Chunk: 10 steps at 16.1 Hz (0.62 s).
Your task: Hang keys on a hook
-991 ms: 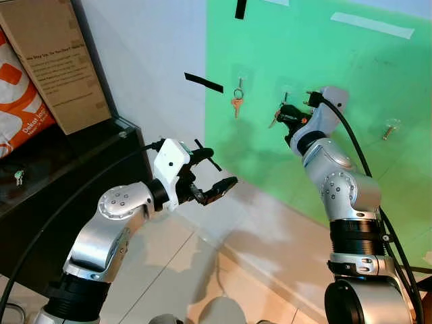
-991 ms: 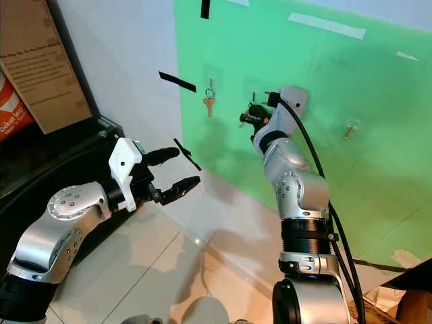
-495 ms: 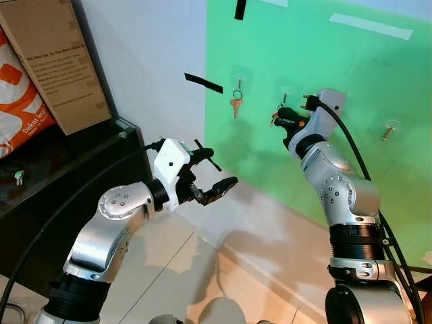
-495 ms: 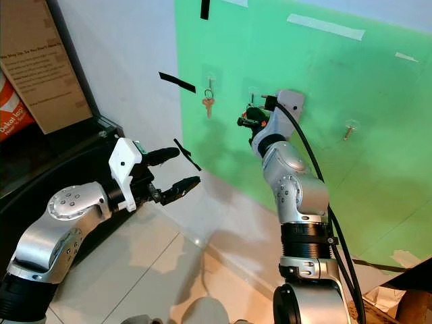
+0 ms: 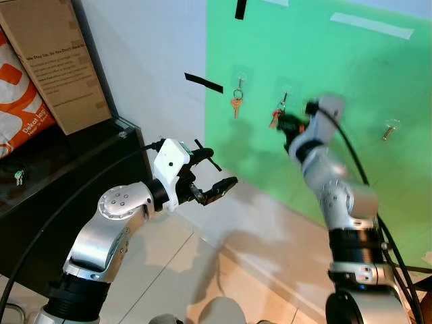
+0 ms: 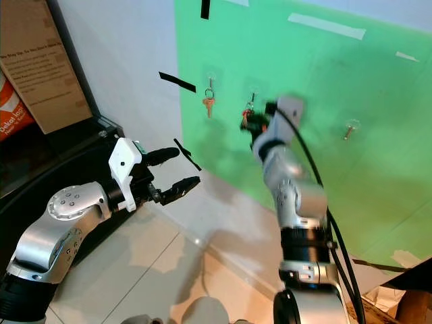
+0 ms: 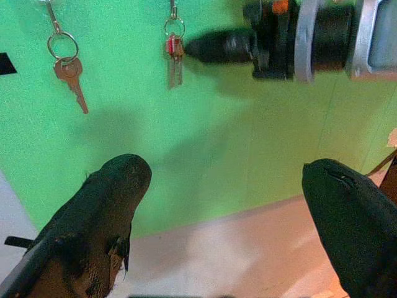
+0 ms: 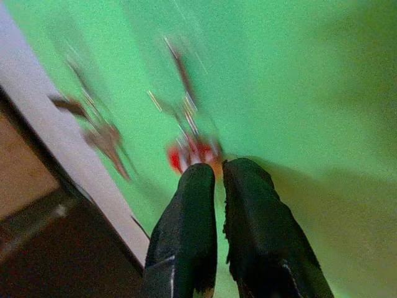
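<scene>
On the green wall, the keys (image 7: 173, 54) hang from the middle hook (image 7: 172, 7); the right pincer (image 7: 197, 47), fingers pressed together, touches them. Next: withdraw gently. Left pincer (image 5: 217, 170) waits spread.

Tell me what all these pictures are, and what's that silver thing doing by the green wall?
That's a robot with two silver arms. Two pictures come from cameras on its head, two from cameras on its wrists. The right gripper reaches to the green wall, its fingers nearly together beside a red-tagged set of keys hanging on a hook. I can't tell if it grips them. Another key hangs further left. The left gripper waits open, holding nothing. A cardboard box stands on a dark shelf.
</scene>
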### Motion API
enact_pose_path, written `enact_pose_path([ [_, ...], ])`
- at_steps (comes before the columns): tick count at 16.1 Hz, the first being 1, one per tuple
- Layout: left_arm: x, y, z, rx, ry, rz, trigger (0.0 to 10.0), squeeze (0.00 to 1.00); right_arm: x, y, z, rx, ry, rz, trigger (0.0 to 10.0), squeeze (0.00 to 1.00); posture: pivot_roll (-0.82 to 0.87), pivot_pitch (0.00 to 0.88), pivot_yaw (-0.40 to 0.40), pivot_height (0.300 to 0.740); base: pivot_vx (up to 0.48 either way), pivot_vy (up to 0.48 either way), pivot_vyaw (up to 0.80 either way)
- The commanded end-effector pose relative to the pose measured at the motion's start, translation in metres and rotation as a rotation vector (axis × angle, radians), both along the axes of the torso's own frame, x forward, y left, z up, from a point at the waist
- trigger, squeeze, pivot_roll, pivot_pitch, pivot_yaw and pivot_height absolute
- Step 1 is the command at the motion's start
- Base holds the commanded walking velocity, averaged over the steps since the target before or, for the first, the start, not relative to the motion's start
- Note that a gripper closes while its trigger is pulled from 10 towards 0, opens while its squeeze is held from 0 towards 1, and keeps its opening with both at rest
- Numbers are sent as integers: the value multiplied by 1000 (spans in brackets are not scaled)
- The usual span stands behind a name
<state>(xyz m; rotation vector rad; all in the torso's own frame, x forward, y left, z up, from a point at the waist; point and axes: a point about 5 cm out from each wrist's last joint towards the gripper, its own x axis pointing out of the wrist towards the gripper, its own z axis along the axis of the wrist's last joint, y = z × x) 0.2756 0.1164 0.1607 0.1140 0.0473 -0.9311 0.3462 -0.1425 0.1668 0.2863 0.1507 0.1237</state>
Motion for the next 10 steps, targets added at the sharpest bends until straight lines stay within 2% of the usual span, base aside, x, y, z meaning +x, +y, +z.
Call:
enact_pose_path([
  [1,2,-1,3,15,-13,-10,10000,0,0,-1,3,-38,-24,3,10000,1000,14,0,-10,740,0,0,0],
  [2,2,-1,3,14,-13,-8,10000,0,-4,0,5,-41,-60,39,10000,1000,12,0,-8,740,0,0,0],
  [5,2,-1,3,5,-13,0,10000,0,-13,-2,0,-60,-60,40,10000,1000,8,0,-8,740,0,0,0],
  [6,4,2,1,-5,-6,44,10000,0,-20,-4,-6,-92,-64,62,10000,1000,8,0,-11,740,0,0,0],
  [7,7,6,-2,13,-4,96,10000,0,-26,-6,-12,-119,-54,61,10000,1000,8,0,-11,740,0,0,0],
  [8,16,24,-14,89,-8,287,10000,0,-43,-9,-32,-228,-52,54,10000,1000,-2,0,-13,740,0,0,800],
  [9,17,28,-16,99,-13,322,10000,0,-46,-9,-37,-241,-43,50,10000,1000,-2,0,-13,740,0,0,800],
  [10,16,38,-22,114,-10,415,10000,0,-60,-9,-57,-203,7,21,10000,1000,-14,0,-8,740,0,0,800],
])
